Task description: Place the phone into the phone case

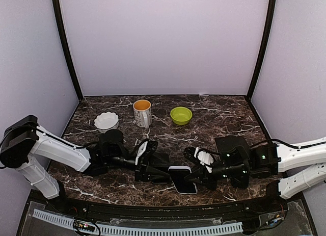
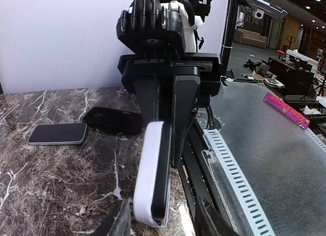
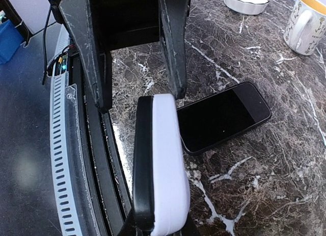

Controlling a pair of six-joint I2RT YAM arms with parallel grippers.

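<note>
The white phone case (image 1: pixel 182 179) is held on edge above the table's near edge, with the black phone (image 3: pixel 142 164) lying in its open side. I cannot tell whether the phone sits fully in. My right gripper (image 3: pixel 158 230) is shut on the lower end of the pair, also visible from the left wrist as right gripper (image 2: pixel 168 106). My left gripper (image 2: pixel 163 223) is open, with one finger on each side of the case, apart from it. From above, the left gripper (image 1: pixel 155 167) and right gripper (image 1: pixel 201 176) face each other.
A second black phone (image 3: pixel 221 116) lies flat on the marble beside the held case. A silver-rimmed phone (image 2: pixel 58 134) and a black case (image 2: pixel 112 120) lie farther off. A mug (image 1: pixel 142 112), a white bowl (image 1: pixel 106 121) and a green bowl (image 1: pixel 181 115) stand at the back. A slotted rail (image 1: pixel 153 228) runs along the near edge.
</note>
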